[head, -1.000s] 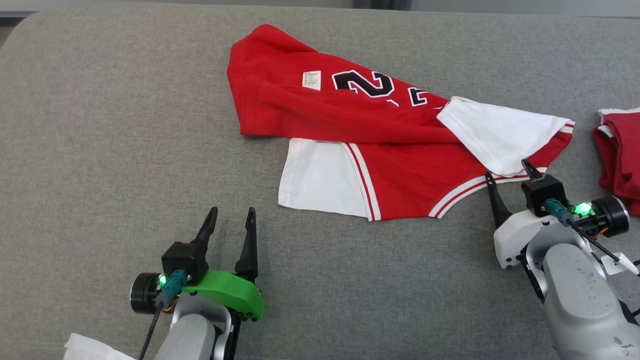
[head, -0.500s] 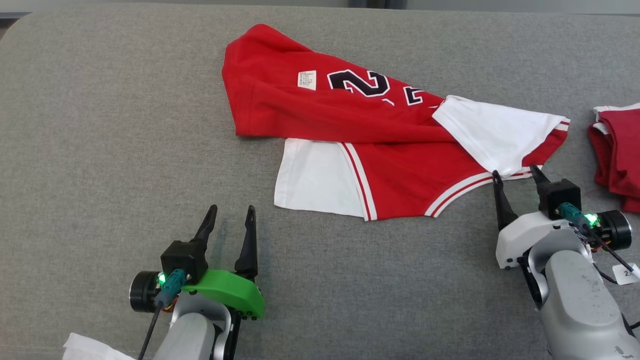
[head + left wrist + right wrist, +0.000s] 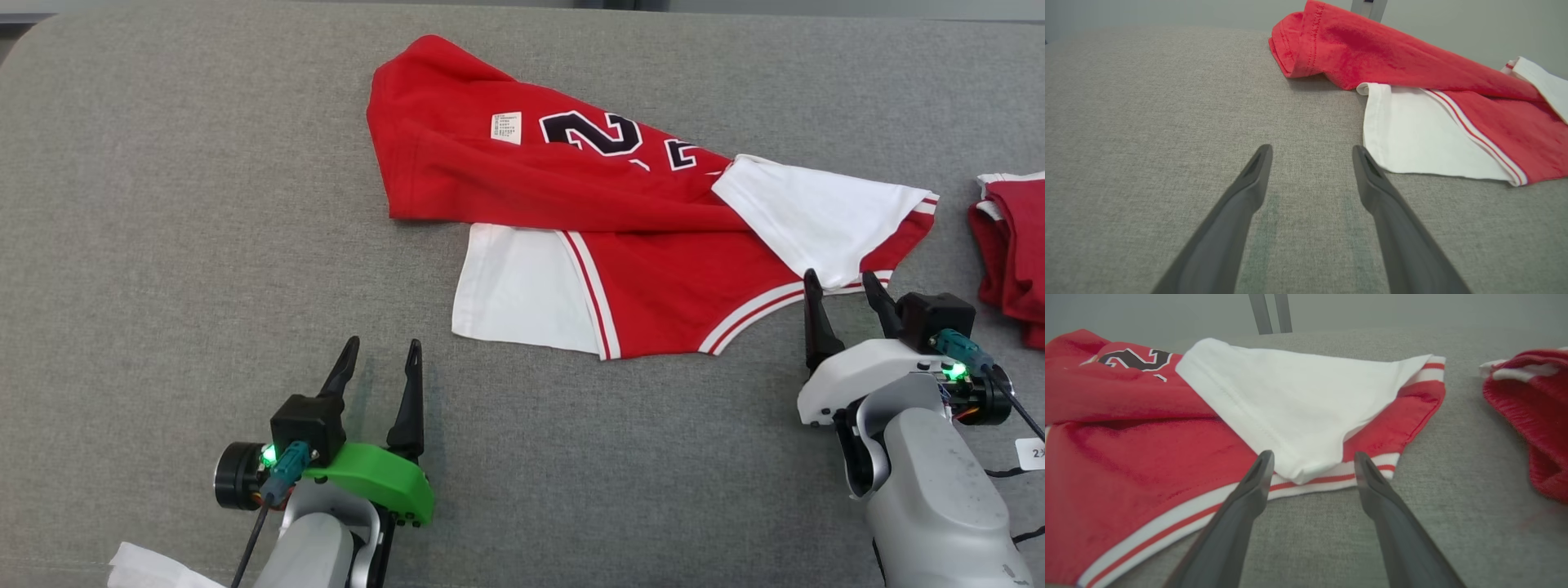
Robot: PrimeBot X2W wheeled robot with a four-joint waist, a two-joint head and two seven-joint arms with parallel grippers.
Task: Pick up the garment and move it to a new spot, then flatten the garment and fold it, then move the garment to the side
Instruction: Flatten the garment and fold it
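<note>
My right claw (image 3: pixel 838 278), open and empty, points at the near right corner of the red-and-white shirt (image 3: pixel 653 278), just beside it. The shirt lies rumpled on the gray cushion (image 3: pixel 163 204), long axis left to right. My left claw (image 3: pixel 384 343), open too, sits farther off.

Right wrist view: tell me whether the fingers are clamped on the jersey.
No, the fingers of the right gripper stand wide apart at the striped hem of the red jersey, pinching no cloth.
</note>
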